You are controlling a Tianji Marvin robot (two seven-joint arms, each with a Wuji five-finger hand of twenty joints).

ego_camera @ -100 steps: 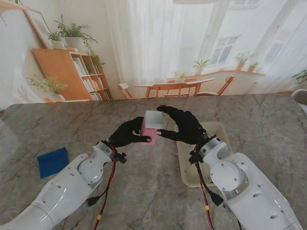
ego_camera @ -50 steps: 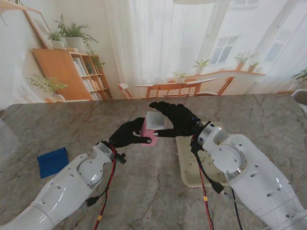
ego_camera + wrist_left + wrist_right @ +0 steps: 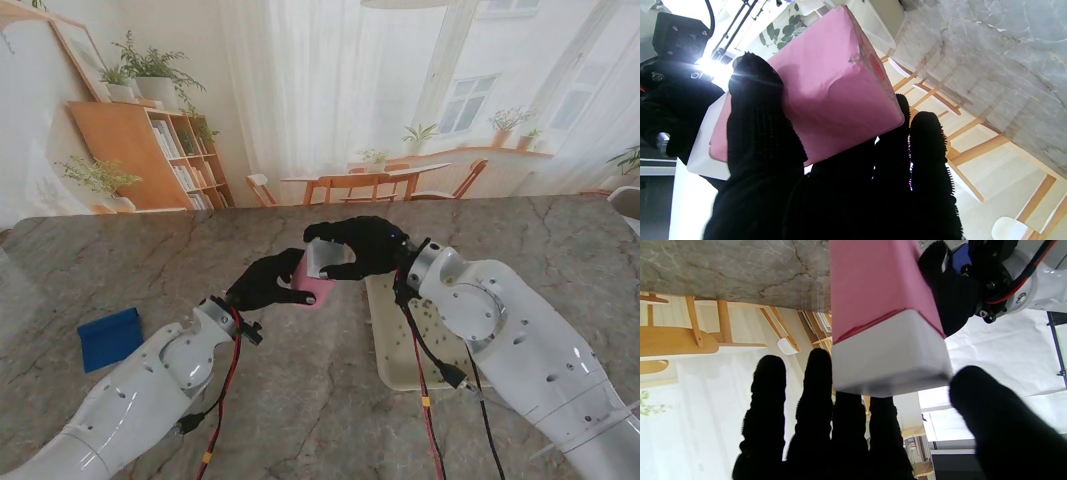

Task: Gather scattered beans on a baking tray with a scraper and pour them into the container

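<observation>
Above the marble bench [image 3: 300,380], the left hand [image 3: 262,283] wraps its fingers around the pink box-shaped container [image 3: 312,283]. The right hand [image 3: 362,247] pinches its white lid [image 3: 322,257]. It looks light, stiff and smooth, so hold the flat sides. Scattered beans lie on the cream baking tray [image 3: 392,360].

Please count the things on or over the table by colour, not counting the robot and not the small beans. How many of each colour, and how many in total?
Pink and white: 1, the container, held between the left hand and the right hand.
Blue: 1, the scraper.
Cream: 1, the tray.
Total: 3.
</observation>
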